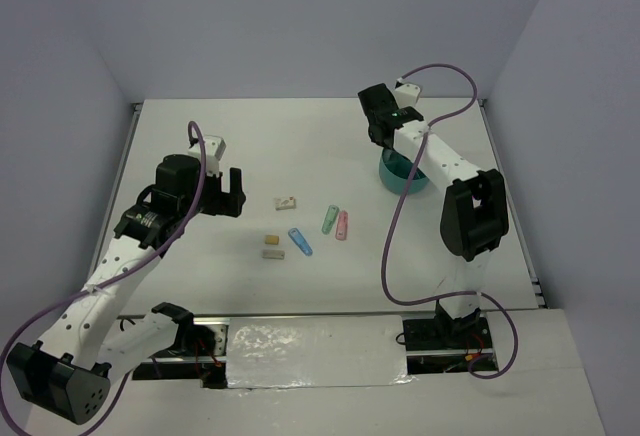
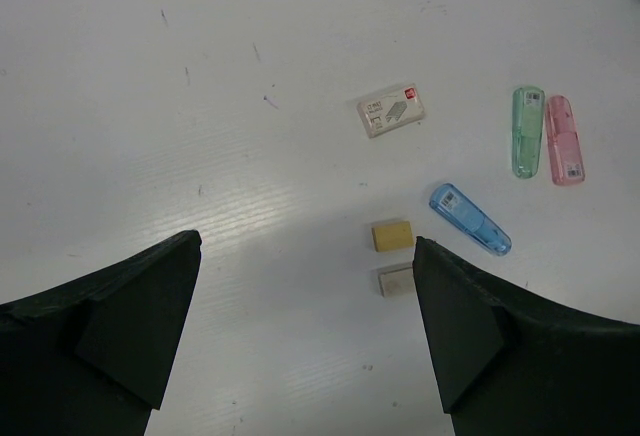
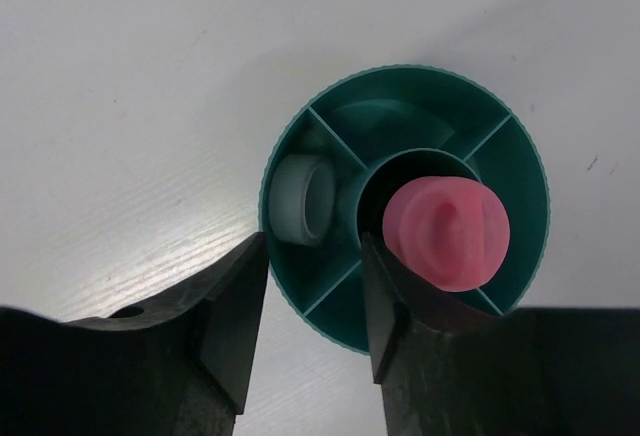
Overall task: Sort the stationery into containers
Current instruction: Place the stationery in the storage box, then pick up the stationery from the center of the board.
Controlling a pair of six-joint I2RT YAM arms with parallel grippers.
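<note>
1. Teal tub is sitting centre-right in the right wrist view. A pink-capped case is standing in its centre cup, and a whitish round piece is lying in the left ring compartment.
2. Right gripper is hanging over the tub with its jaws partly apart, gripping nothing. This reads as the release step for the whitish round piece.
3. Left gripper is hovering wide open over the table, holding nothing.
4. Loose stationery is lying at the right of the left wrist view, well apart from the tub:
   - white labelled eraser
   - green capsule, just beside the pink capsule
   - blue capsule
   - beige eraser, just above the grey eraser
5. Next move is calling for a pick. Probably the left gripper is going for the beige eraser, which is nearest its fingers. The jaws need to straddle that block without nudging the grey one.
</note>
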